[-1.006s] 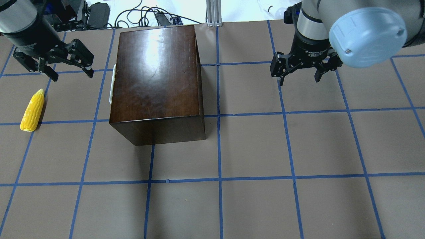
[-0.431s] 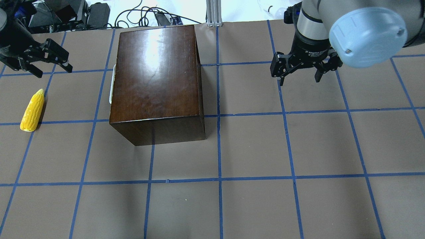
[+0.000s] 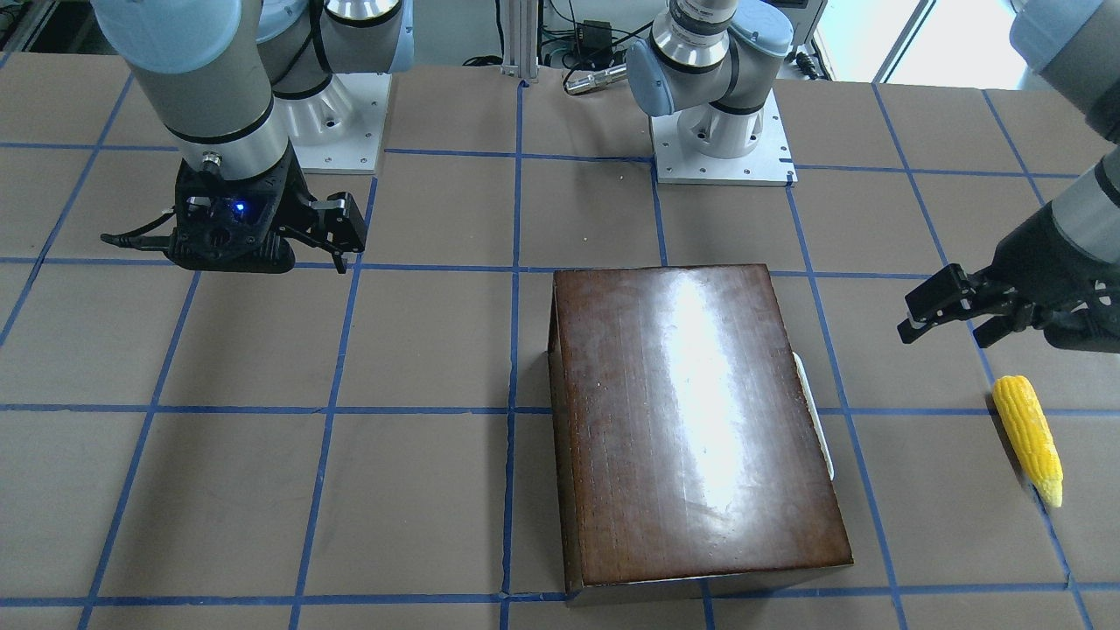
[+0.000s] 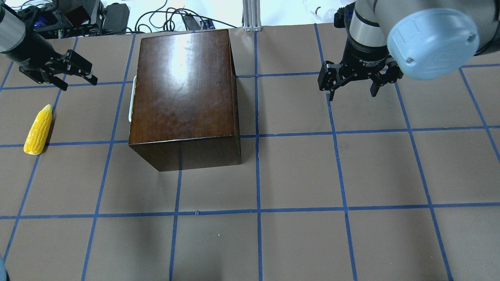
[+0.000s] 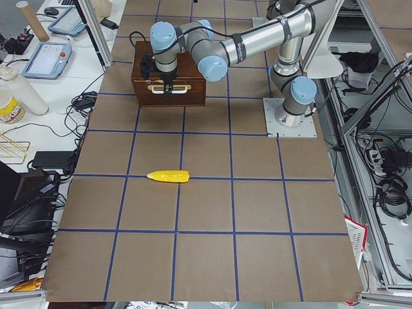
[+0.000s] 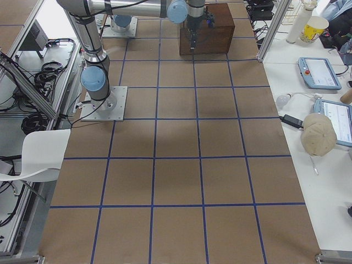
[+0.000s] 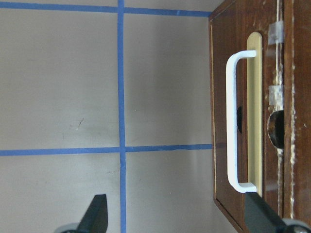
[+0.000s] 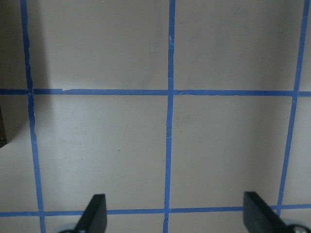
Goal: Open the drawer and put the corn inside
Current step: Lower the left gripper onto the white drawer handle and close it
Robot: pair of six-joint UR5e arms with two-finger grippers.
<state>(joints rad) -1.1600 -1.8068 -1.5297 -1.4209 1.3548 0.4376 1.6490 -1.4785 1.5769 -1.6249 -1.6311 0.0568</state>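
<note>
The glossy dark-brown box (image 4: 183, 86) stands at the back middle of the table. Its drawer is shut, and the whitish handle (image 4: 132, 97) faces the robot's left. The handle also shows in the left wrist view (image 7: 232, 121) and the front view (image 3: 814, 411). The yellow corn (image 4: 38, 130) lies on the table left of the box, apart from it, and shows in the front view (image 3: 1028, 437). My left gripper (image 4: 78, 84) is open and empty, between corn and box, behind the corn. My right gripper (image 4: 351, 93) is open and empty, right of the box.
The table is brown paper with a blue tape grid (image 4: 258, 210). Cables and equipment (image 4: 117, 17) lie beyond the back edge. Both arm bases (image 3: 717, 131) stand at the robot's side of the table.
My left gripper has dropped lower, swung left away from the box, then come back a little toward its handle side. The right arm, box and corn have not moved.
</note>
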